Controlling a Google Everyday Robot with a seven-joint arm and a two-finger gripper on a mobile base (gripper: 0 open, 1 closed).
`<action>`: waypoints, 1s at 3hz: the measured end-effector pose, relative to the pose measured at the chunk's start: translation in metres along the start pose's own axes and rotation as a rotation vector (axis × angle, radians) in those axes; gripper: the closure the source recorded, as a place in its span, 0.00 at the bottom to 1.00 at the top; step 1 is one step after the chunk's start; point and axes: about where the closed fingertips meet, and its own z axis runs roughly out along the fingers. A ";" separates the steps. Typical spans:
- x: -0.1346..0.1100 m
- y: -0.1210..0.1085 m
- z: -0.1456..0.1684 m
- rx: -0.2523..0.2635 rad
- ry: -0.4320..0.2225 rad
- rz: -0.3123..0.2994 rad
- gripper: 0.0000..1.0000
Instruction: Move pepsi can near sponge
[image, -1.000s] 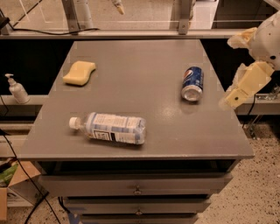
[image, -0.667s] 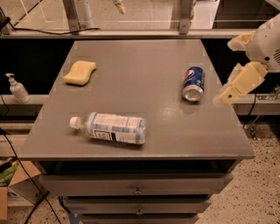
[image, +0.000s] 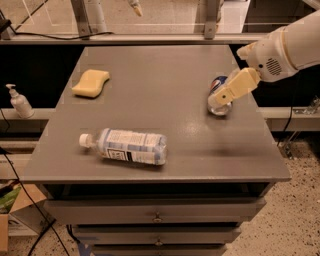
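The pepsi can (image: 216, 85) lies on its side near the edge of the grey table (image: 165, 60), long axis running roughly front to back. The gripper (image: 225, 96) overlaps it, probably just above. Its state, open or closed, cannot be told. The sponge (image: 91, 83) lies well apart, across the table.

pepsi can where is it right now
In the camera view the pepsi can lies on its side near the table's right edge, far from the sponge, with the pincer overlapping it.
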 end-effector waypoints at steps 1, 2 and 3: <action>0.003 -0.018 0.031 0.005 -0.021 0.060 0.00; 0.021 -0.034 0.057 0.007 -0.003 0.117 0.00; 0.046 -0.046 0.073 0.011 0.034 0.169 0.00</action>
